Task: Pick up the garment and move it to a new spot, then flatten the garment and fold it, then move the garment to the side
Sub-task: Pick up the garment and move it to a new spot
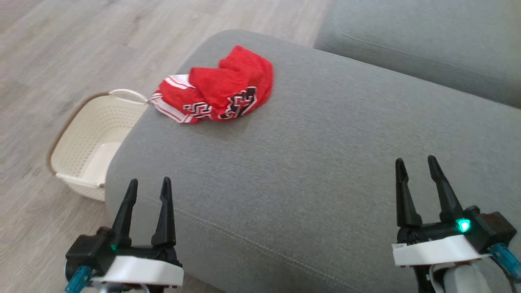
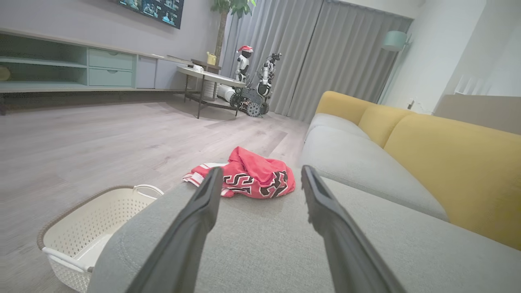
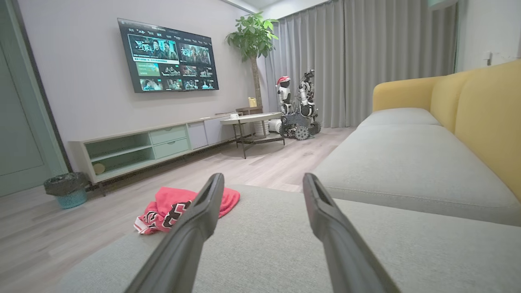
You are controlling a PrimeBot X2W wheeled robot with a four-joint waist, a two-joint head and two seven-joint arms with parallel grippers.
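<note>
Wood floor [image 1: 61, 49] stretches off on my left. Right in front of me is the big grey seat cushion [image 1: 317, 171] of a sofa, with a second grey cushion [image 1: 427, 36] beyond it at the far right. A yellow backrest [image 2: 447, 162] runs along the right side in my left wrist view. Across the room are grey curtains [image 3: 366, 61], a long low cabinet [image 3: 134, 148] and a TV [image 3: 169, 55] on the wall above it.

Down on the floor, tucked against the big cushion's left edge, sits a cream perforated basket [image 1: 87, 130] with a brown rim.

The garment [image 1: 220, 91] is red with white stripes and a black-and-white pattern. It lies crumpled in a heap at the far left corner of the cushion, and its striped edge reaches the side just by the basket's handle.

My left gripper [image 1: 149, 181] hovers over the near left corner and my right gripper [image 1: 416, 159] over the near right. Both have their fingers spread wide with nothing between them, and both are well apart from the garment.
</note>
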